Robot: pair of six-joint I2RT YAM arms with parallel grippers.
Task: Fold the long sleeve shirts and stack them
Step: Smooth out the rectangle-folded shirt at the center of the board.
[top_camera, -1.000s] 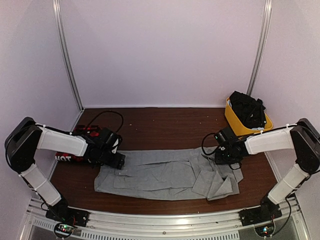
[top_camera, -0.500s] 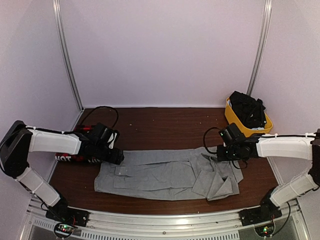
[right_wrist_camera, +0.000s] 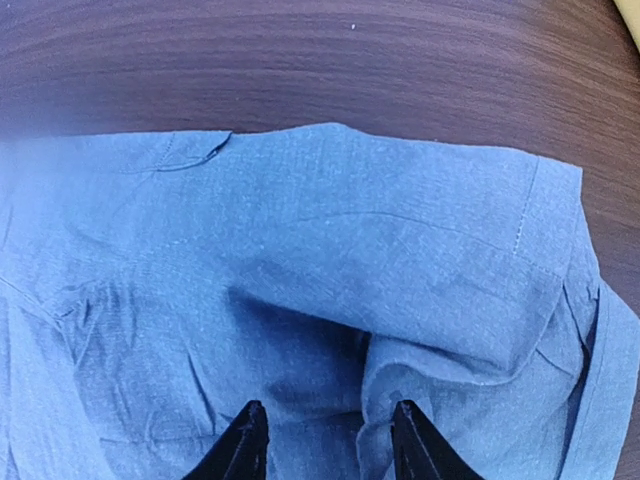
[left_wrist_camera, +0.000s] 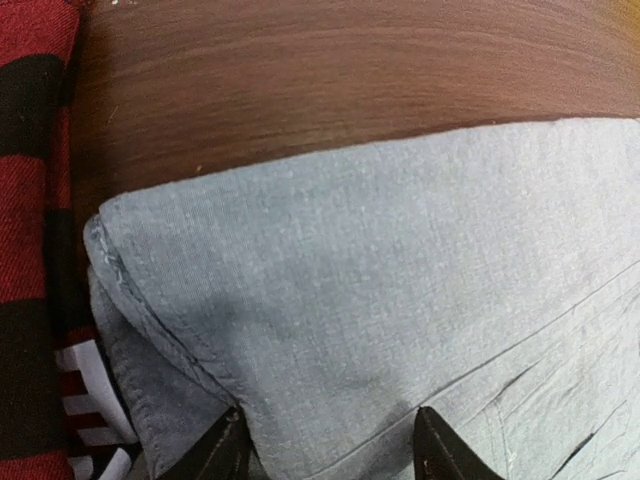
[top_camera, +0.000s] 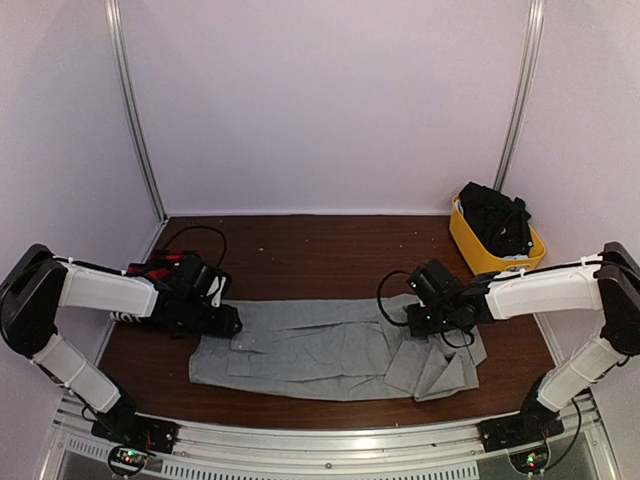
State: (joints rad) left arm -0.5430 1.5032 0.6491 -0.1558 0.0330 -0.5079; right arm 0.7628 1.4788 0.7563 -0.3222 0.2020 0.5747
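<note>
Top external view: both arms reach low over the grey shirt point(top_camera: 320, 350) spread across the desk point(top_camera: 320, 250).

The grey shirt lies flat and lengthwise along the near half of the desk, with its right end rumpled into loose folds. The left gripper point(top_camera: 222, 322) sits at the shirt's far left corner; in the left wrist view its jaws are apart, straddling the folded edge, and the cloth between them lies flat. The plaid shirt point(top_camera: 150, 272) is bunched at the desk's left edge, just beside that corner and partly under the left arm. The right gripper point(top_camera: 420, 318) is moving low over the shirt near its right end. Its jaws stand part-way apart around a raised ridge of cloth, and I cannot tell whether they pinch it. A yellow bin point(top_camera: 470, 245) of dark clothes sits in the far right corner.
</note>
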